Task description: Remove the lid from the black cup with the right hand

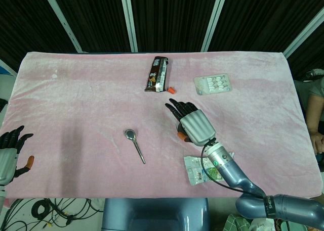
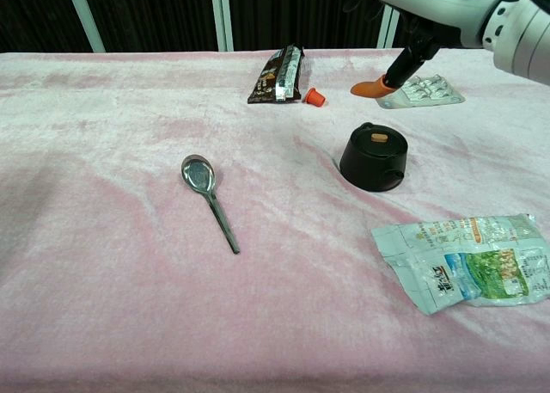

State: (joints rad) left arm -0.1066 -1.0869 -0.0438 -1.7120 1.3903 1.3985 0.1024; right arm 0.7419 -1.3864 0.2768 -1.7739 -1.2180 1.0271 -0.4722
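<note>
My right hand (image 1: 196, 126) hovers with fingers spread, grasping nothing, above the squat black cup (image 2: 373, 158) on the pink cloth surface (image 2: 112, 264), its black lid (image 2: 375, 141) not yet removed.

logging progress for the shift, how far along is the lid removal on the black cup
Early stage. Done: the right robot hand has been brought over the black cup. In hand: nothing; chest view shows its fingers above the cup, not touching. Left: the lid sits on the cup, so gripping and lifting remain. The left robot hand holds nothing at the table edge.
</note>
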